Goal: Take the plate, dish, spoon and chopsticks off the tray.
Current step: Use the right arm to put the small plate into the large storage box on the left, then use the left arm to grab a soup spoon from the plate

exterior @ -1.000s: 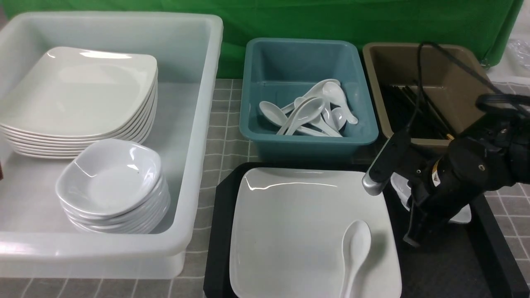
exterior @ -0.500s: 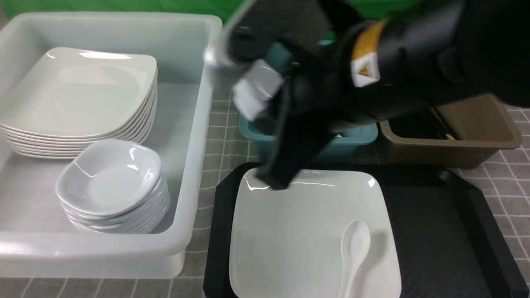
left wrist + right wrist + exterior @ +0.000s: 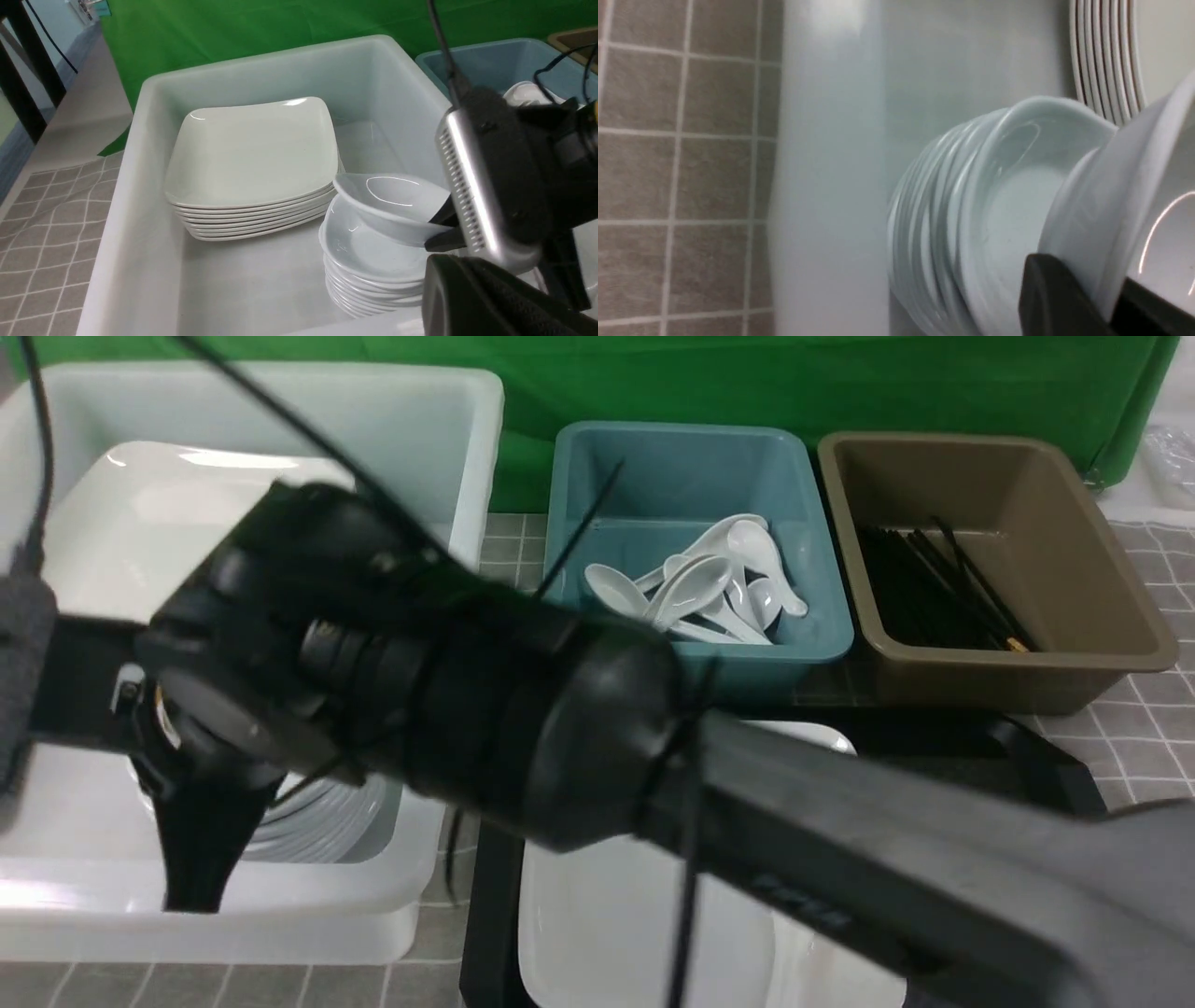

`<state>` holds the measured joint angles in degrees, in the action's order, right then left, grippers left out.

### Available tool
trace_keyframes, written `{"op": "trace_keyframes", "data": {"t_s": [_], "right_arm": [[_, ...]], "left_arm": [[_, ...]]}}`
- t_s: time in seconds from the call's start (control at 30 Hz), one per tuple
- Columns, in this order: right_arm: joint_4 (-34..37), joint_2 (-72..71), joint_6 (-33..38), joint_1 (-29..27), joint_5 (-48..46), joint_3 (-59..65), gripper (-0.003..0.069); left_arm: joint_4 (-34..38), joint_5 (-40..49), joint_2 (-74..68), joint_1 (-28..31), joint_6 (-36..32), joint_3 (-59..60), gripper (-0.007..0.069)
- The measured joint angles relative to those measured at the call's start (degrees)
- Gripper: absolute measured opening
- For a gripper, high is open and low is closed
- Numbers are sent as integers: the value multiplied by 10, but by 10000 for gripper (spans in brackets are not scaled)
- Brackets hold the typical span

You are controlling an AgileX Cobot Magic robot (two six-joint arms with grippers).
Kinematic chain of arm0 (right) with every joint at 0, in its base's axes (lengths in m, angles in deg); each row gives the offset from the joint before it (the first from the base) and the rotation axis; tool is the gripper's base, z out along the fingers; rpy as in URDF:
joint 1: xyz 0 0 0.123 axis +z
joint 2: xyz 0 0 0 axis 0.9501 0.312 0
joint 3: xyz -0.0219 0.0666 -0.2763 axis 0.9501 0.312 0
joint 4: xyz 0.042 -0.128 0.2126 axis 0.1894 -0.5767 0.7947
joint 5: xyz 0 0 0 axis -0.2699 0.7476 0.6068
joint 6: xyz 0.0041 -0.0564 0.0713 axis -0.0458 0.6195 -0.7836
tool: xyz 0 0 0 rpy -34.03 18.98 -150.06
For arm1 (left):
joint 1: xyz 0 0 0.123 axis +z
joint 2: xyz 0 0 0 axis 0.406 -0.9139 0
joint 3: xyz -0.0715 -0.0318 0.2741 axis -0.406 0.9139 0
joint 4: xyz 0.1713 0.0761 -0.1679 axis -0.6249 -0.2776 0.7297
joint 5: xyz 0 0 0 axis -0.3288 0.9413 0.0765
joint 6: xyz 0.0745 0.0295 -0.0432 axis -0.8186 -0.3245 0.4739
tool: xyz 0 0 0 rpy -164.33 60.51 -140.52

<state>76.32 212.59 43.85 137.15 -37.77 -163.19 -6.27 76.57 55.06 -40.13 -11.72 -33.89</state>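
Green cloth (image 3: 747, 373) backs the grey-checked table (image 3: 1148, 709). In the front view, the black right arm (image 3: 467, 709) crosses the large glossy white square plate (image 3: 597, 915), which lies on the black rectangular plastic tray (image 3: 1027, 747). In the left wrist view, the right arm's fingers (image 3: 446, 240) pinch the rim of a small glossy white rounded-square dish (image 3: 397, 200), tilted over stacked dishes (image 3: 369, 270) in a translucent white plastic tub (image 3: 140, 186). The right wrist view shows that pinch close up. The left arm's fingers are pressed together.

Grey checked tablecloth (image 3: 504, 644), bearing white tub (image 3: 474, 457), teal bin (image 3: 700, 467), brown bin (image 3: 934, 476), black tray (image 3: 487, 915)
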Motion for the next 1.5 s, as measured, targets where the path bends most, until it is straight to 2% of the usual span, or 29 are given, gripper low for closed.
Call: {"op": "trace_keyframes", "data": {"t_s": [0.13, 0.33, 0.4, 0.43, 0.5, 0.57, 0.73, 0.77, 0.8, 0.83, 0.9, 1.1, 1.23, 1.3, 1.37, 1.43, 1.47, 1.5], "right_arm": [[-5, 20, 1, 0, -12, -6, 123], [-8, 7, 1, 0, -84, -14, 438], [-16, -9, 1, 0, -136, -19, 504], [-20, -15, 1, 0, -155, -21, 511], [-46, -43, -15, -1, -204, -21, 501], [-58, -69, -41, -8, -205, -14, 461], [-69, -179, -135, -64, -205, 84, 238], [-70, -219, -163, -88, -205, 136, 180], [-71, -234, -173, -97, -205, 154, 163], [-72, -295, -212, -132, -204, 235, 112], [-77, -384, -258, -177, -204, 350, 78], [-79, -589, -316, -288, -184, 586, 75], [-77, -707, -339, -336, -157, 697, 85], [-76, -760, -345, -347, -142, 736, 89], [-73, -801, -348, -349, -126, 762, 90], [-71, -834, -350, -349, -115, 778, 92], [-71, -841, -350, -349, -114, 780, 93], [-70, -852, -350, -349, -109, 784, 96]], "left_arm": [[17, -1, 0, 0, -6, 0, 11], [65, -24, 1, 0, -36, 0, 11], [76, -34, -1, 0, -39, 0, 11], [78, -37, -1, 0, -39, 0, 11], [87, -50, -15, 0, -41, 0, 11], [94, -58, -34, 0, -45, 0, 11], [144, -59, -114, 0, -75, -3, 11], [169, -48, -141, 0, -96, -4, 11], [173, -45, -150, 0, -103, -4, 11], [207, -35, -186, 0, -128, -5, 11], [240, -37, -233, 0, -147, -6, 11], [326, -27, -405, -1, -222, -31, 11], [366, -48, -534, -31, -232, -48, 11], [361, -76, -578, -66, -221, -59, 5], [338, -104, -631, -136, -180, -78, 1], [285, -127, -690, -226, -105, -108, 1], [269, -130, -700, -240, -84, -118, 1], [236, -131, -734, -280, -46, -142, 1]]}}
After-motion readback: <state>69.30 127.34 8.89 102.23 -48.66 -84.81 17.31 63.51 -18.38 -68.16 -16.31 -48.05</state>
